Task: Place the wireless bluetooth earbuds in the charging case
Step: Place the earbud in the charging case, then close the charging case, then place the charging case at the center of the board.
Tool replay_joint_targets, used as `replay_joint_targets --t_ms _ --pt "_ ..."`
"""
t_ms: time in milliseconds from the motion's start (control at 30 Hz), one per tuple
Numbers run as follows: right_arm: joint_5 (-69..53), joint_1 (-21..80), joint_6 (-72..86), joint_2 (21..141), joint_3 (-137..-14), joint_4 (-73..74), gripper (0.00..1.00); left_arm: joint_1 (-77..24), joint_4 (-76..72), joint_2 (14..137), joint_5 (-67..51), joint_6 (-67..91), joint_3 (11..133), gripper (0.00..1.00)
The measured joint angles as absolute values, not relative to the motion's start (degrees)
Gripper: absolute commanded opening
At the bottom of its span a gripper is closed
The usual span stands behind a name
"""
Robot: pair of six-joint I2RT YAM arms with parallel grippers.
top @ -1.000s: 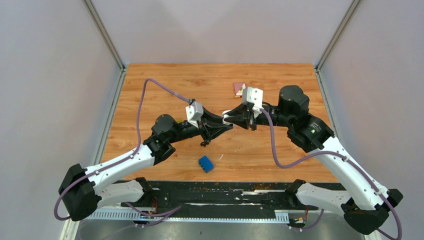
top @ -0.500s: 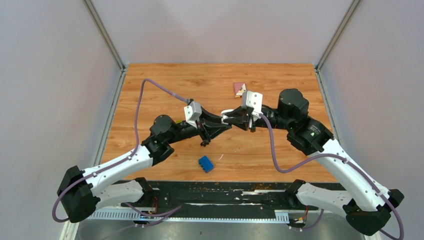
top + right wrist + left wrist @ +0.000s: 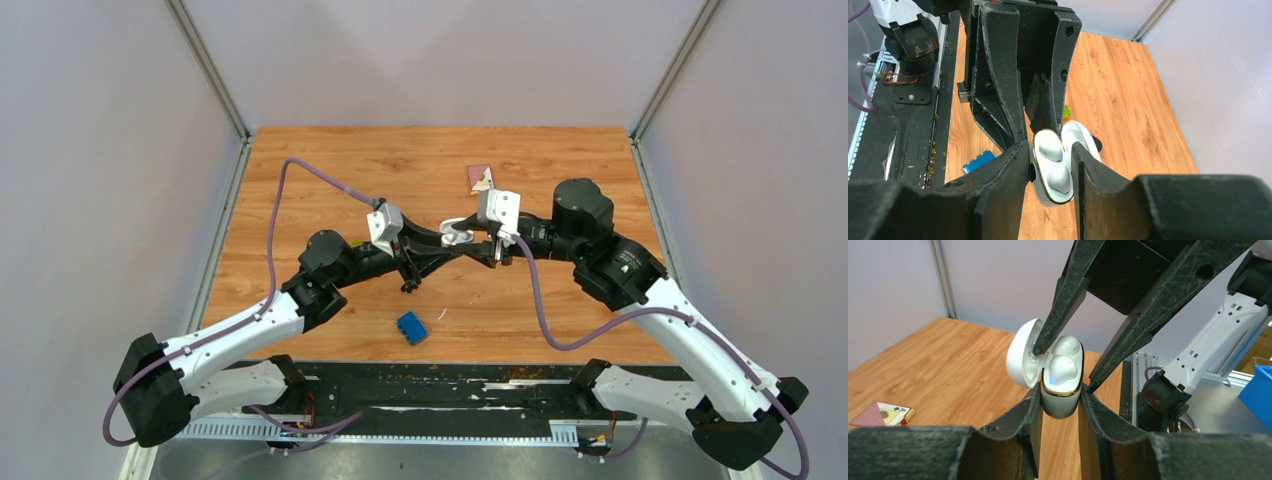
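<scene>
A white charging case (image 3: 1060, 399) with a gold rim is held upright above the table, my left gripper (image 3: 1060, 402) shut on its body. Its lid (image 3: 1023, 352) hangs open to one side. Two white wireless bluetooth earbuds (image 3: 1064, 367) sit side by side in its wells, also in the right wrist view as earbuds (image 3: 1054, 165). My right gripper (image 3: 1049, 155) comes from the opposite side, open, with one finger on each side of the case (image 3: 1050, 192). From above, the lid (image 3: 455, 234) shows white where both grippers meet.
A blue block (image 3: 411, 327) lies on the wooden table near the front, with a small white scrap (image 3: 442, 313) beside it. A patterned card packet (image 3: 479, 177) lies farther back. A small dark object (image 3: 1096, 144) shows behind the lid. Grey walls enclose the table.
My right gripper has stayed at the case and its jaws have widened. The left gripper has kept its hold on the case, shifting only slightly.
</scene>
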State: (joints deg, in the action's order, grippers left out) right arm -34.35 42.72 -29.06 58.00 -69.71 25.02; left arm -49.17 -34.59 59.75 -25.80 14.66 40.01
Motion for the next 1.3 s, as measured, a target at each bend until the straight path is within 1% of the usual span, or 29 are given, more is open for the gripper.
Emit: replay_joint_targets --t_ms 167,300,367,400,467,500,533,700,833,1100,1200,1300 --pt "-34.2 42.74 -29.71 58.89 -73.23 29.78 0.41 -49.15 -35.64 59.48 -25.58 14.63 39.79 0.04" --pt "-35.27 42.74 -29.74 59.51 -77.84 34.06 0.49 -49.17 -36.03 59.2 -25.61 14.61 39.75 0.04" --pt "-36.45 42.72 -29.85 59.59 -80.53 36.47 0.59 -49.17 -35.94 59.07 -25.61 14.41 39.68 0.04" --pt "-37.06 42.74 -30.13 59.59 -81.87 37.85 0.66 -49.17 -35.79 59.02 -25.61 14.24 39.68 0.04" --pt "-37.87 42.74 -30.85 59.59 -84.03 40.42 0.84 -49.17 -35.51 58.92 -25.61 13.85 39.66 0.04" --pt "-38.09 42.74 -31.33 59.59 -84.58 41.34 0.91 -49.17 -35.27 58.81 -25.63 13.56 39.66 0.04" --pt "-38.09 42.74 -32.1 60.03 -85.49 43.22 0.94 -49.17 -34.92 58.7 -25.63 13.32 39.66 0.04" --pt "-37.91 42.74 -35.16 65.1 -89.06 51.81 0.98 -49.17 -31.33 57.36 -25.91 10.72 39.03 0.03" --pt "-36.86 42.72 -36.16 69.76 -88.14 55.57 0.98 -49.19 -26.17 55.92 -26.74 7.46 38.92 0.03" --pt "-36.47 43.29 -36.38 71.26 -87.09 57.41 0.97 -49.23 -22.46 53.78 -25.85 5.69 38.06 0.04" --pt "-36.23 44.27 -36.47 71.2 -86.26 57.41 0.98 -49.25 -22.52 53.95 -23.68 6.7 38.02 0.04" --pt "-33.45 44.56 -35.92 70.89 -85.06 56.86 1.0 -49.34 -21.76 54.89 -20.08 7.51 38.06 0.04"
